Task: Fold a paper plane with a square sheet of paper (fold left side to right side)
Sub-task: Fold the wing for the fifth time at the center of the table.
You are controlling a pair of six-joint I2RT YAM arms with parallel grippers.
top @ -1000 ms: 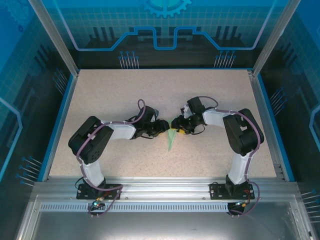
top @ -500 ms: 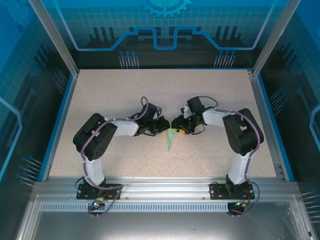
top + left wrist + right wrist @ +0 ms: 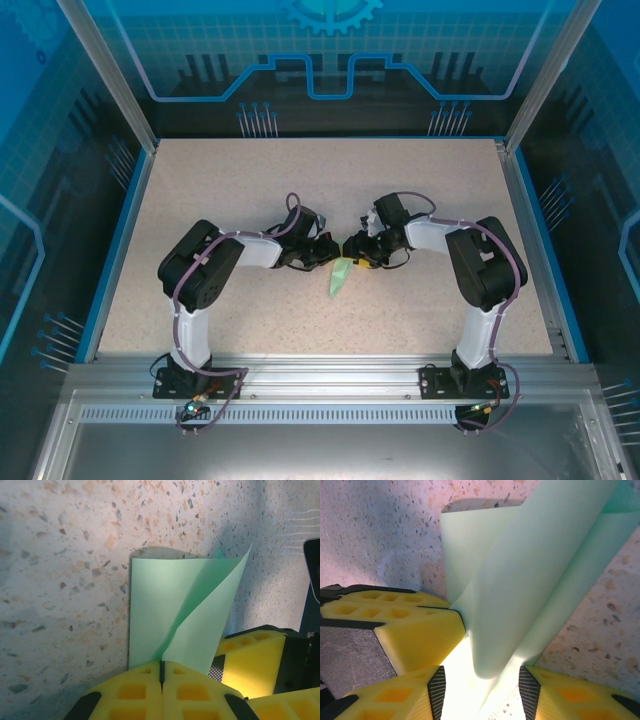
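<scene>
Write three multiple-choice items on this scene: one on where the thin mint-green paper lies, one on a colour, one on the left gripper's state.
1. Where on the speckled table is the thin pale mint-green paper?
A. Far left corner
B. Mid-table, between the left gripper and the right gripper
C. Near right corner

2. What colour are the left gripper's fingers?
A. Red
B. White
C. Yellow

3. How does the left gripper stand?
A. Shut on the paper's edge
B. Wide open above the paper
C. Shut on nothing

Key: 1 B, the top view shows the paper where both arm tips meet. 2 C, the left wrist view shows yellow blocks. 3 A, the fingers meet with the paper pinched between them.
</scene>
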